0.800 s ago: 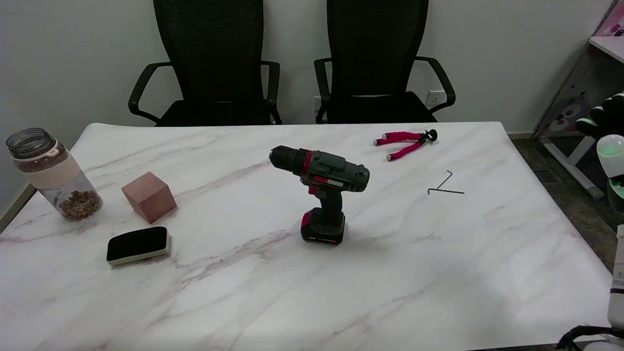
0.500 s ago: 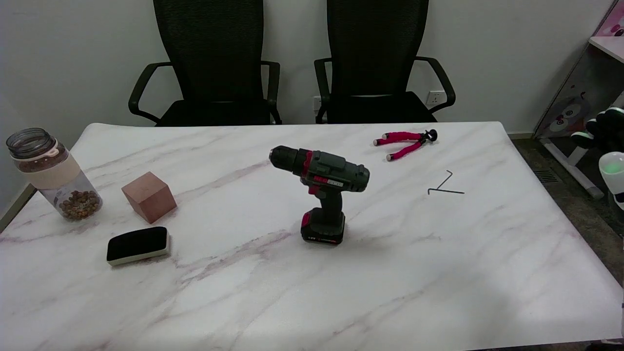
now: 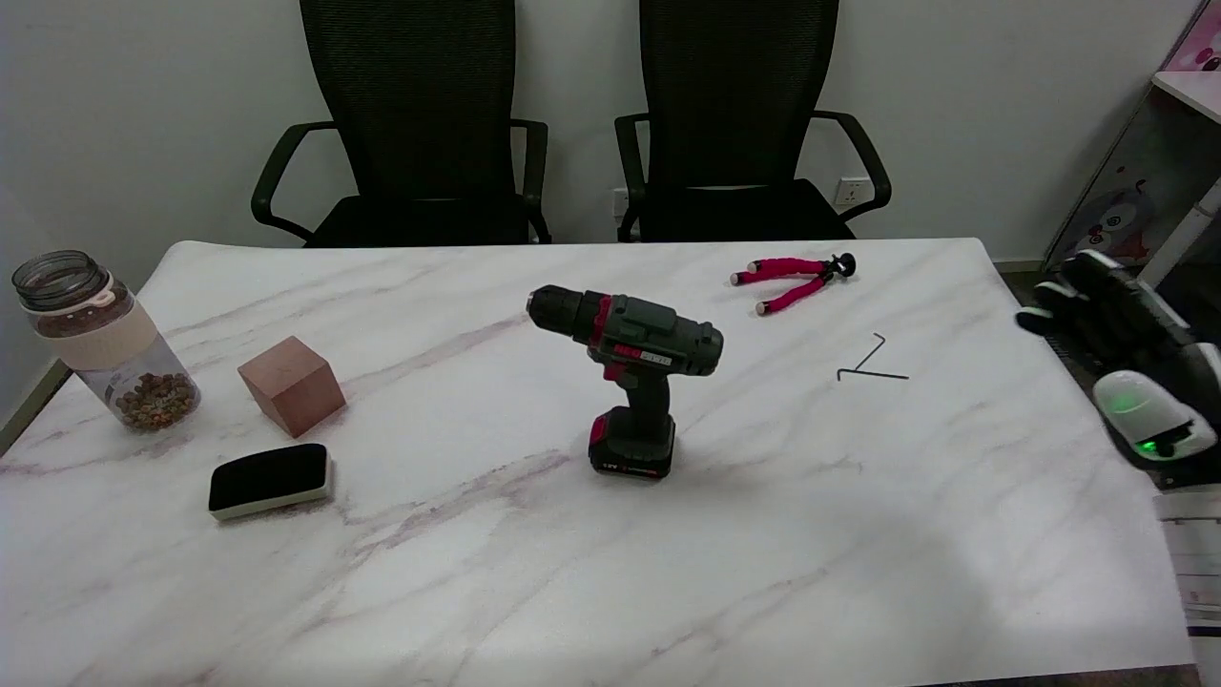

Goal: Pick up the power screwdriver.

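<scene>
- The table [image 3: 858,572] has a smooth white marble-look top with faint pinkish veins.
- The drill [image 3: 631,377] stands upright on its battery base near the table's middle — its body runs roughly level, with the chuck pointing to the picture's left and slightly away; the casing is dark grey-green with red trim.
- The jar [image 3: 100,339], clear with a pale band and an open top, leans at the left edge and holds brown pellets at its bottom.
- The right hand [image 3: 1111,320] hangs over the table's right edge, well apart from the drill, holding nothing; its fingers reach leftward, but I cannot tell how far apart they are.
- A matte reddish-brown cube [image 3: 291,384] sits near the jar.
- A black-topped eraser [image 3: 271,479] lies in front of the cube.
- A pink, bendy-legged mini tripod [image 3: 792,280] lies at the far side.
- Thin L-shaped hex keys [image 3: 871,363] lie right of the drill.
</scene>
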You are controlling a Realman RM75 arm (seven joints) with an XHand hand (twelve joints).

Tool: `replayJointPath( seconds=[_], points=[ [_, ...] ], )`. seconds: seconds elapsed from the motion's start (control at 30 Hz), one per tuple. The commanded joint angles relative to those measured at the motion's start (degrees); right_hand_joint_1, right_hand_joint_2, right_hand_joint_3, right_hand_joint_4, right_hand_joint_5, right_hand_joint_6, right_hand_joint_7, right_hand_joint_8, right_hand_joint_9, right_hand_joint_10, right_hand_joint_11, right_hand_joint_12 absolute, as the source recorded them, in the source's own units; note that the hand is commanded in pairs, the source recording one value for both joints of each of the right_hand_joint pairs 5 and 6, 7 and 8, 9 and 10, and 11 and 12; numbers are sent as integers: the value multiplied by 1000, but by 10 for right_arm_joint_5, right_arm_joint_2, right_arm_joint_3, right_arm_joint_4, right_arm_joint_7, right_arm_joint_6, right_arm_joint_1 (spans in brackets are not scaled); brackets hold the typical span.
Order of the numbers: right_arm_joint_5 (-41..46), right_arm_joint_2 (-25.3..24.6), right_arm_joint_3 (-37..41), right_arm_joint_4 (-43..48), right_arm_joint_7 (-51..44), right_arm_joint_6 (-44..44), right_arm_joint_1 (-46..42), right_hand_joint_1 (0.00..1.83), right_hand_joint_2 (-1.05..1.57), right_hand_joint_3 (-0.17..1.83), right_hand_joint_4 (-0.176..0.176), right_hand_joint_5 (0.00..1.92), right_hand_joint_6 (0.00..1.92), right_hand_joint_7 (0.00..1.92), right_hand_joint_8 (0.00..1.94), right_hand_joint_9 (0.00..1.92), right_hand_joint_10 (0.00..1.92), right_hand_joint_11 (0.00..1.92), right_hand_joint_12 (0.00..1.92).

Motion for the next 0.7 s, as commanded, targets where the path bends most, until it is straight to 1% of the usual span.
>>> replayJointPath(
  seconds=[0.03,0.13,0.27,0.4,0.5,0.63,0.7],
  points=[
    [-179,-52,-21,0,17,-172,90,869,70,549,-101,337,337,337,337,489,489,629,629],
    [-199,-66,-21,-2,17,-209,112,868,72,525,-99,328,328,328,328,484,484,622,622],
    [-201,-90,-23,-3,17,-237,140,867,67,524,-96,315,315,315,315,479,479,613,613],
    [-210,-98,-23,-3,17,-267,158,867,63,523,-92,306,306,306,306,473,473,603,603],
    [-218,-101,-21,-11,13,-310,172,867,60,524,-86,304,304,304,304,465,465,594,594],
    [-239,-110,-16,-10,12,-375,196,867,43,535,-64,303,303,303,303,452,452,572,572],
    [-244,-118,-16,-4,12,-395,208,870,7,555,-45,300,300,300,300,438,438,545,545]
  ],
)
